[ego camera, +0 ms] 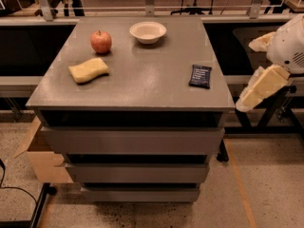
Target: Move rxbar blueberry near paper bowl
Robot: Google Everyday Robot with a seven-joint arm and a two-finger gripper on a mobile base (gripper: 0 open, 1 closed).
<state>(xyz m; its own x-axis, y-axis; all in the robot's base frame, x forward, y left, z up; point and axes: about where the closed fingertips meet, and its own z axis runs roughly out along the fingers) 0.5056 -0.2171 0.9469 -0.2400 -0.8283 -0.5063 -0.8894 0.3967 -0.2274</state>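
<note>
The rxbar blueberry [200, 76], a dark navy wrapper with pale text, lies flat near the right edge of the grey table top [142, 80]. The paper bowl [148, 32], off-white and round, stands at the back middle of the table. My gripper [259, 88] is a cream-coloured part on the white arm. It hangs off the table's right side, to the right of the bar and well above the height of the table top, touching nothing.
A red apple [101, 42] stands at the back left, left of the bowl. A yellow wavy sponge [89, 70] lies in front of it. A cardboard box [38, 156] sits on the floor at the left. Rails and benches run behind.
</note>
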